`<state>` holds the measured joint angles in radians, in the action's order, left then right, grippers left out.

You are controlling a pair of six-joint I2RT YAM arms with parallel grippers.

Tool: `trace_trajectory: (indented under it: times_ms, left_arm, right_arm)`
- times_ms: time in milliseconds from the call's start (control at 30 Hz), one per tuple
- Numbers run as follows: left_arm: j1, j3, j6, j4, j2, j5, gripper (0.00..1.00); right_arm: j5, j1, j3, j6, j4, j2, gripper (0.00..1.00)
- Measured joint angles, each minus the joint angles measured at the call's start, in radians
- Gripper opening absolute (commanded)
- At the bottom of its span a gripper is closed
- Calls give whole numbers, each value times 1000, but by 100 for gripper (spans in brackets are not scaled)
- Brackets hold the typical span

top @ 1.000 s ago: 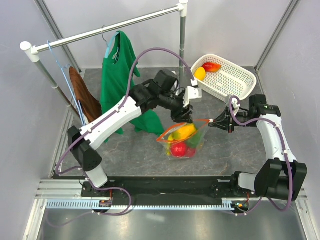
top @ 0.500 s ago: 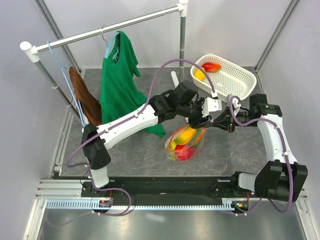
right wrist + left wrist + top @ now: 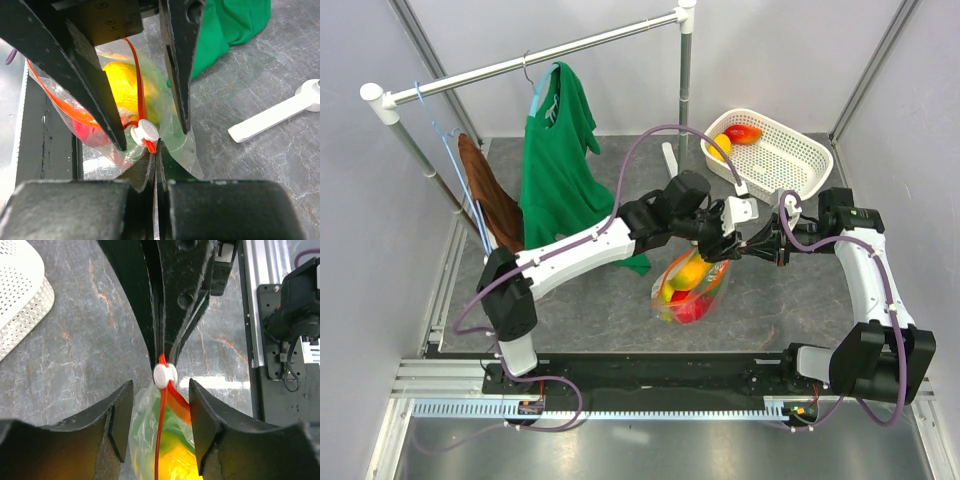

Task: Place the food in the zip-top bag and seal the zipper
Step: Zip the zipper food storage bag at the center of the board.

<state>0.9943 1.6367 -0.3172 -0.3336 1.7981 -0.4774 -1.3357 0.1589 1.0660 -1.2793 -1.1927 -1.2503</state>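
The right gripper (image 3: 155, 152) is clenched on the end of the orange-red zipper (image 3: 160, 440), right beside its white end piece (image 3: 165, 376). The left gripper (image 3: 160, 392) stands released, one jaw on either side of that piece. Below them, the zip-top bag (image 3: 705, 295) holding the food (image 3: 688, 272) reaches down to the table (image 3: 580, 300).

Inspector A: The overhead camera looks down from high at the near edge, covering the whole table (image 3: 590, 300).
Inspector B: The wrist cameras sit close, facing each other across the white slider (image 3: 165, 376) on the zipper (image 3: 160, 440).
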Motion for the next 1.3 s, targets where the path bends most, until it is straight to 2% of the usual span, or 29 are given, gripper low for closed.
trace_trajectory:
  times_ms: [200, 400, 900, 1167, 1300]
  left_arm:
    - [-5, -125, 38, 79, -101, 5, 64]
    - [-6, -137, 64, 143, -137, 24, 64]
    - [-6, -113, 92, 177, -83, 21, 49]
    - [-6, -88, 126, 179, -73, 7, 54]
    - [-6, -84, 130, 177, -73, 1, 47]
  right_arm:
    - [-1, 0, 7, 4, -9, -4, 0]
    - [-4, 0, 23, 8, -29, -10, 0]
    - [-11, 0, 46, 8, -63, -12, 0]
    - [-13, 0, 48, 8, -78, -12, 0]
    - [-15, 0, 48, 8, -90, -12, 0]
